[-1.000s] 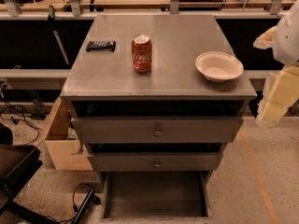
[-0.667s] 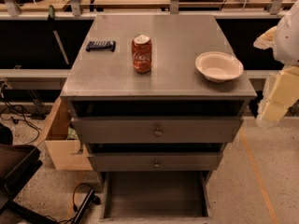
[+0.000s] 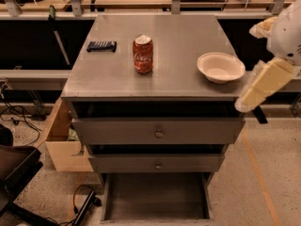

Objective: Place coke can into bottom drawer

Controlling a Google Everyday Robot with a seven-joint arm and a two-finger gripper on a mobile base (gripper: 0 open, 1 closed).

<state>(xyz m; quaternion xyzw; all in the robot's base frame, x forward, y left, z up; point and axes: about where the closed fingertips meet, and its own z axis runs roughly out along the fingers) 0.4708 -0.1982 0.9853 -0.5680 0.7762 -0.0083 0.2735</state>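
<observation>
Not started: can (image 3: 142, 54) stands on tabletop (image 3: 178, 79), drawer (image 3: 155, 199) open.
Your gripper (image 3: 249, 103) hangs right of tabletop; it is open.

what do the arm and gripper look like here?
White rounded shell on the arm. The gripper, at the right edge beside the bowl, is a pale cream, blocky piece. No cables visible.
</observation>
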